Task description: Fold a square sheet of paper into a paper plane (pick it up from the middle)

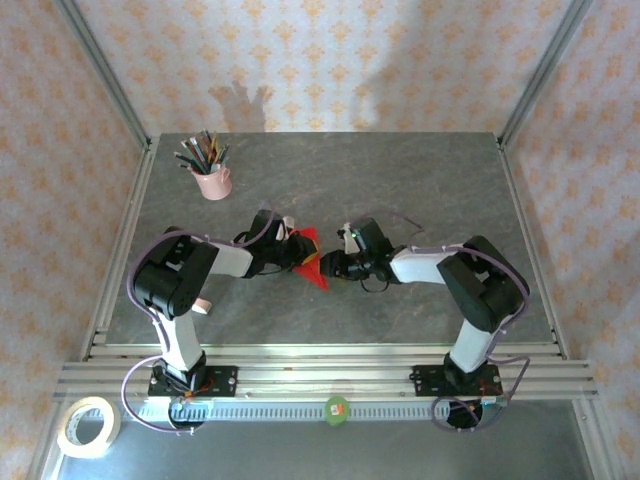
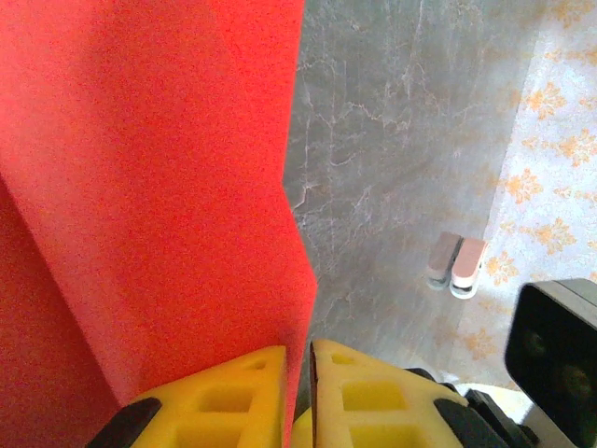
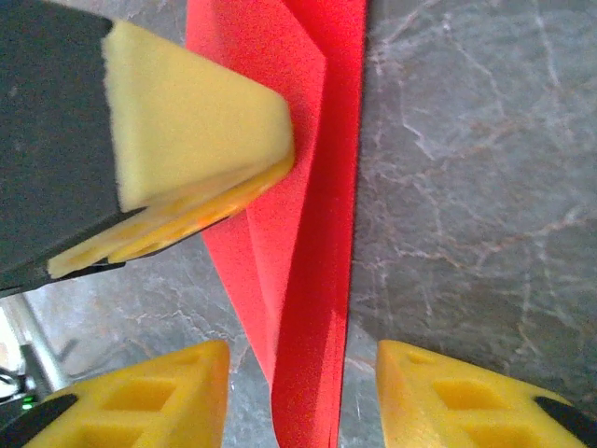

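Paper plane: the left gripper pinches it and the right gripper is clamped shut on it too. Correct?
Not quite. The right gripper is open: the right wrist view shows its fingers apart, the paper plane passing between them with a gap on either side. The left gripper does pinch it, as stated.

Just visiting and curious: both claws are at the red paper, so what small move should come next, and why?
Probably the right gripper should close on the paper plane: its jaws stand apart on either side of it, while the left gripper pinches its edge.
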